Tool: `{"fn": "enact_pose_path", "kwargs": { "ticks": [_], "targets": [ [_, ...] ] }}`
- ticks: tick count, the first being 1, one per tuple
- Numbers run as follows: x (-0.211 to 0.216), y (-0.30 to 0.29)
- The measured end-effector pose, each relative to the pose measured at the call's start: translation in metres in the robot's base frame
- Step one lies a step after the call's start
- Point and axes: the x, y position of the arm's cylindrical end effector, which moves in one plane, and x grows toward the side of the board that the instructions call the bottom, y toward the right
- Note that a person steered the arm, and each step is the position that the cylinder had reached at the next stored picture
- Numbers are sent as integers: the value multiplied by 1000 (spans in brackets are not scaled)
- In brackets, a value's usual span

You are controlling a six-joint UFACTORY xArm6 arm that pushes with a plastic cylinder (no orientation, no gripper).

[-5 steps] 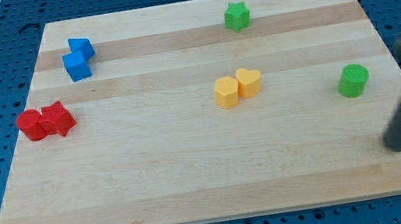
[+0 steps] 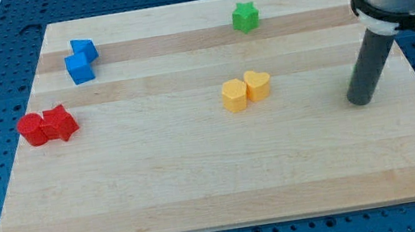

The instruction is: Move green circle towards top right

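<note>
The green circle does not show in the camera view. My dark rod stands upright at the view's right, and my tip (image 2: pixel 362 100) rests on the wooden board (image 2: pixel 199 174) just where the green circle last showed, so the rod may be covering it. The tip is well to the right of the yellow blocks and below and right of the green star.
A green star (image 2: pixel 245 16) lies near the top edge. Two yellow blocks (image 2: pixel 245 90) touch at the middle. Two blue blocks (image 2: pixel 81 60) sit at the top left. Two red blocks (image 2: pixel 47 126) sit at the left edge.
My rod has moved up and to the left from the board's lower right edge onto the spot where the green circle stood. The green circle is no longer visible.
</note>
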Motion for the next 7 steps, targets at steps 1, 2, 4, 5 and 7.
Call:
{"fn": "enact_pose_path", "kwargs": {
  "ticks": [1, 2, 4, 5, 7],
  "targets": [
    [-20, 0],
    [-60, -1],
    [19, 28],
    [6, 70],
    [-45, 74]
  ]
}}
